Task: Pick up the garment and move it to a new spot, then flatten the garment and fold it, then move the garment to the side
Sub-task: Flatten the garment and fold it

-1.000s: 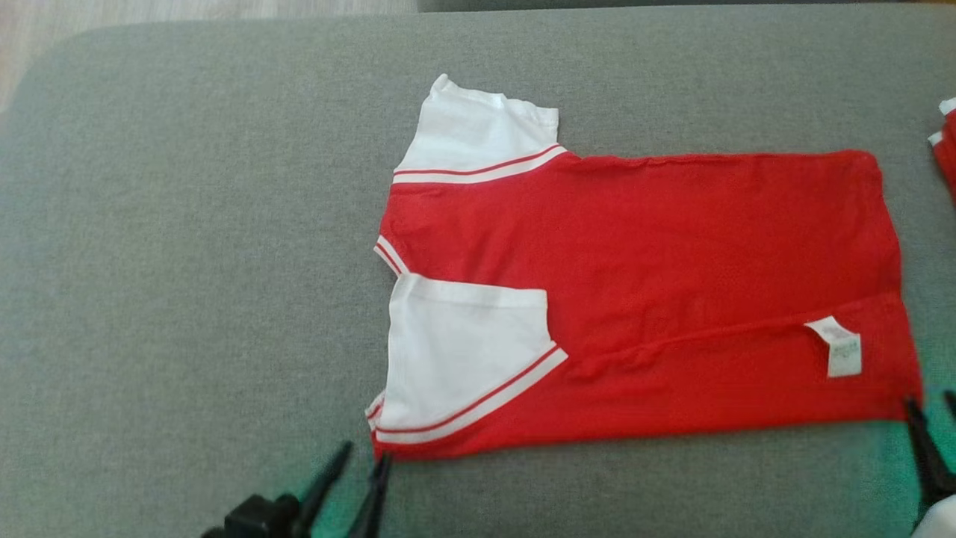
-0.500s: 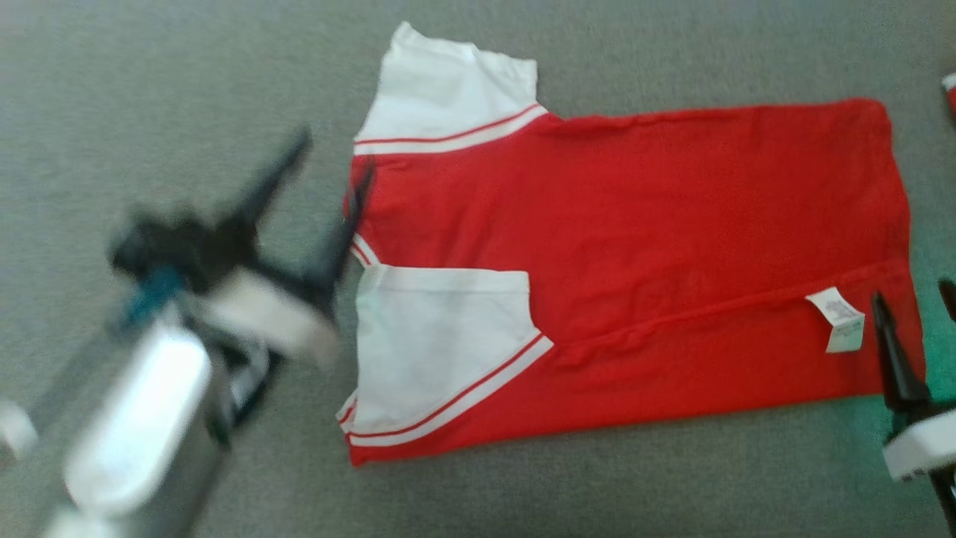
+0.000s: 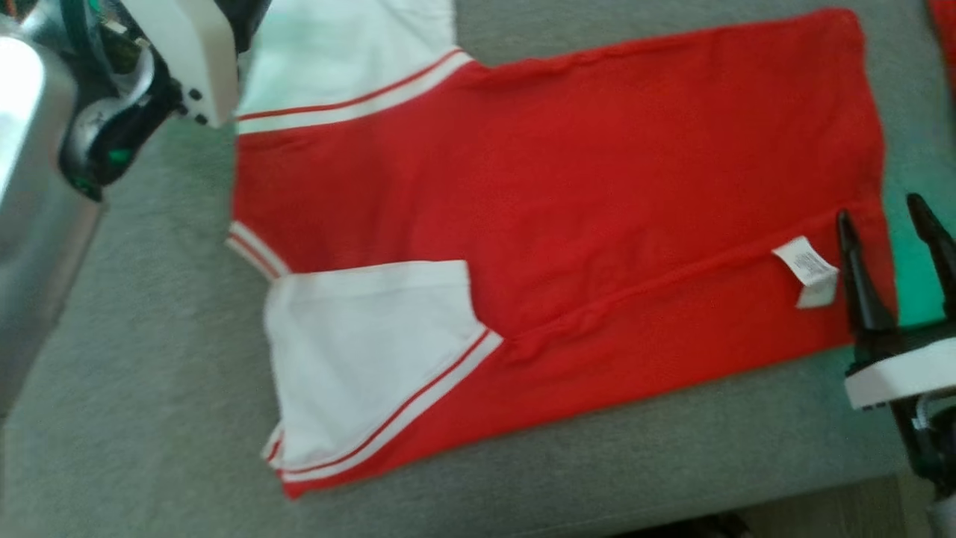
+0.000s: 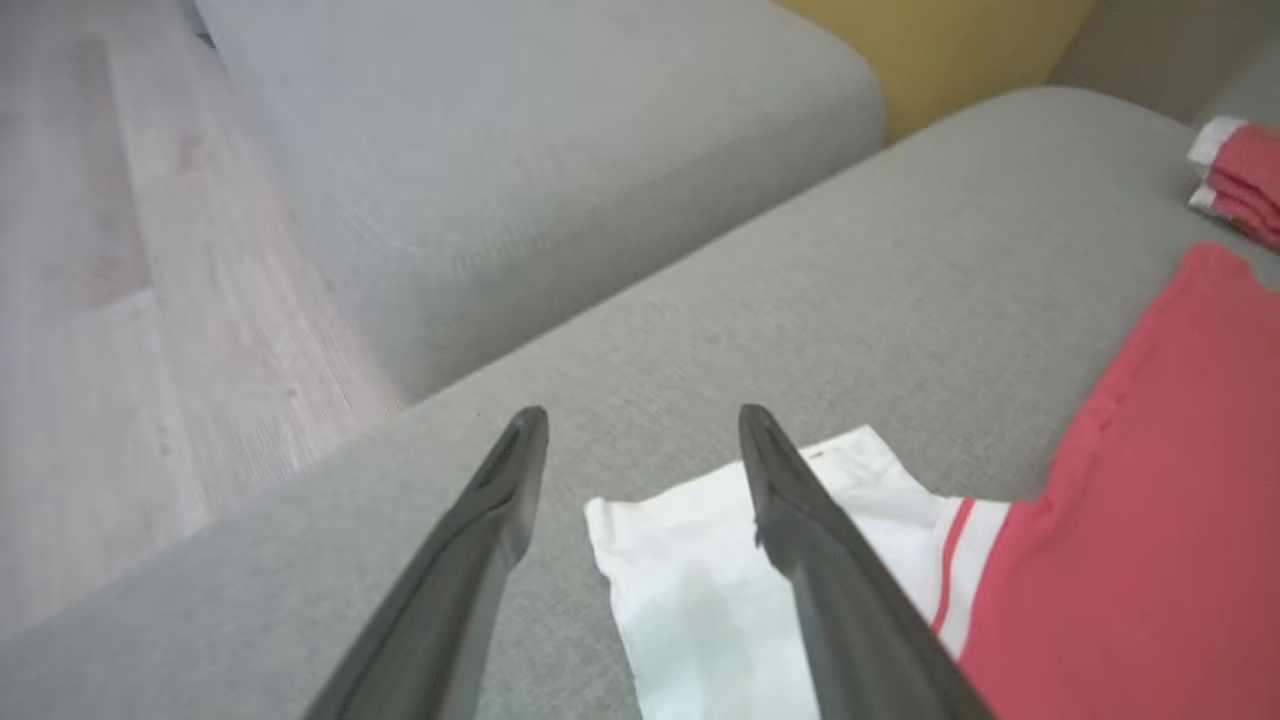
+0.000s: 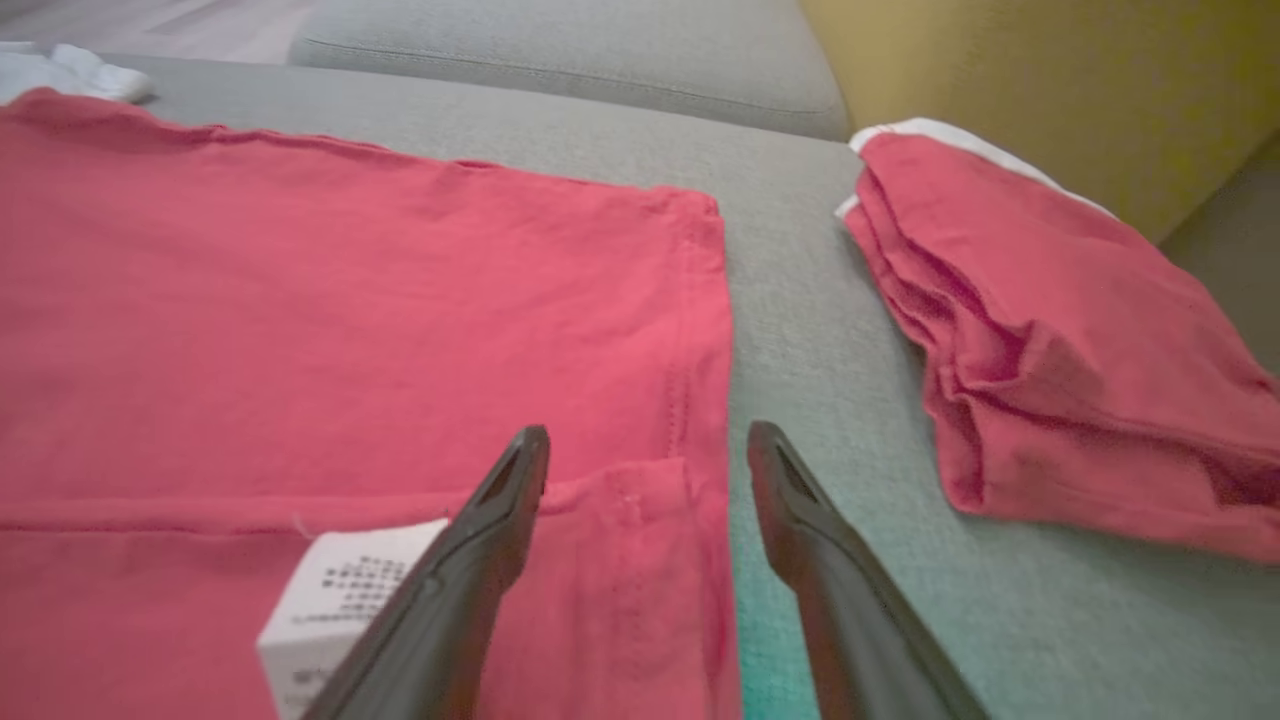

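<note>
Grey sofa seat point(image 3: 149, 373) carries everything; wood floor point(image 4: 100, 300) beside it, yellow cushion point(image 5: 1000, 90) behind. Garment point(image 3: 597, 187): red shirt, white sleeves with red-and-white striped trim, lying flat mid-seat, near long edge turned over onto the body, near sleeve folded in on top. The head view cuts off its far sleeve at the top edge, and the left arm point(image 3: 45, 149) partly covers that sleeve. Second red garment point(image 5: 1050, 340), folded, lies apart from the shirt's hem on the robot's right. Left tool point(image 4: 640, 430): fingers spread wide over the far sleeve's corner, one above white cloth, one above bare seat; not touching either. Right tool point(image 5: 645, 445): fingers wide, straddling the hem edge, nothing gripped. White care label point(image 3: 806, 270) on the turned-over strip, just beside the right tool's inner finger; dark print, too blurred to read.
</note>
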Motion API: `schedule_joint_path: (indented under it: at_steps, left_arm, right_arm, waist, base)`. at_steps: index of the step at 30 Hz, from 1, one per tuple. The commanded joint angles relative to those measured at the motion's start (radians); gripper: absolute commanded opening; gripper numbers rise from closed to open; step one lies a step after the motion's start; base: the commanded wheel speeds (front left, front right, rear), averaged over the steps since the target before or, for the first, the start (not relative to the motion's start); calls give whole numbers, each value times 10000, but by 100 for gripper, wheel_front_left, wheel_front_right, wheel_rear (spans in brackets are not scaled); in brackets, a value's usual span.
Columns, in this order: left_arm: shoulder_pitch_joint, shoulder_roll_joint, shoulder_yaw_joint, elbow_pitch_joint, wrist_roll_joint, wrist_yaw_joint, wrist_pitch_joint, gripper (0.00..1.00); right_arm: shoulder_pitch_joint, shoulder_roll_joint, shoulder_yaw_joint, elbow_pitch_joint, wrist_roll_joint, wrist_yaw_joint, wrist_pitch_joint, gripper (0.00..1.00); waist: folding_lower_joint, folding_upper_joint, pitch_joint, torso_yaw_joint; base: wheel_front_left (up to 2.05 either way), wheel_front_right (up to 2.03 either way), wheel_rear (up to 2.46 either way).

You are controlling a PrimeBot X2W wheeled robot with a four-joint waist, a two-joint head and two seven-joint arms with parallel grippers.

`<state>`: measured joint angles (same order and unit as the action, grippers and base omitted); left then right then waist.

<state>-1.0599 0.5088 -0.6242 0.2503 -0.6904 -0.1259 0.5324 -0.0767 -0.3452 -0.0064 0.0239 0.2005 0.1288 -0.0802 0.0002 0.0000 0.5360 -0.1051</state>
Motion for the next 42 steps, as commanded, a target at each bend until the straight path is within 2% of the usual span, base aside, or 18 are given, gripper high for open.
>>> schedule_joint_path:
  at_steps: [1,4,7,18,19,20,21,22,23,31,37,42]
  left_arm:
    - [-615,796,48,-24,-368,-44,452,100]
    - [-937,1323,-494,380,-684,-45,939,100]
    - [-1098,1691,-841,742,-829,-46,929,100]
    - [-1335,2314,-1907,1366,-1289,-47,833,99]
    - [-1358,2354,-1983,1401,-1344,-47,814,76]
    - [-1381,2391,-2062,1429,-1399,-47,793,47]
    - [-1411,2424,-2139,1447,-1447,-47,762,35]
    - [-1450,2450,-2230,1422,-1487,-47,694,14]
    - [-1495,2479,-2307,1401,-1528,-47,600,0]
    - [-2132,2524,-2932,1294,-1404,-47,-678,0]
    - [-2716,2350,-3413,1434,-1163,-47,-1577,0]
    - [-3184,2127,-3883,1505,-1144,-48,-2027,0]
  right_arm:
    - [9,-75,245,-77,-53,19,-180,100]
    - [-153,66,381,165,-45,19,-356,100]
    - [-249,170,465,396,-36,19,-531,100]
    - [-363,293,540,871,3,19,-881,100]
    - [-365,291,540,894,5,19,-894,100]
    - [-366,287,535,914,5,19,-907,100]
    - [-366,279,531,928,9,19,-920,100]
    - [-368,271,523,939,17,19,-929,100]
    - [-380,263,510,941,22,19,-929,100]
    - [-1190,-108,878,541,341,19,-620,100]
    - [-3121,-1007,1730,754,1052,19,860,100]
    - [-4860,-1761,2418,1825,1585,19,1983,100]
  waist:
    - [-2,0,370,-528]
    - [-2,0,496,-825]
    - [-2,0,560,-1068]
    - [-2,0,630,-1474]
    - [-2,0,625,-1490]
    - [-2,0,620,-1500]
    - [-2,0,619,-1505]
    - [-2,0,620,-1505]
    - [-2,0,621,-1495]
    - [-2,0,507,-1235]
    - [-2,0,521,-940]
    - [-2,0,650,-615]
  base:
    - [0,0,0]
    - [0,0,0]
    - [0,0,0]
    - [0,0,0]
    - [0,0,0]
    - [0,0,0]
    - [0,0,0]
    - [0,0,0]
    - [0,0,0]
    - [0,0,0]
    - [0,0,0]
    - [0,0,0]
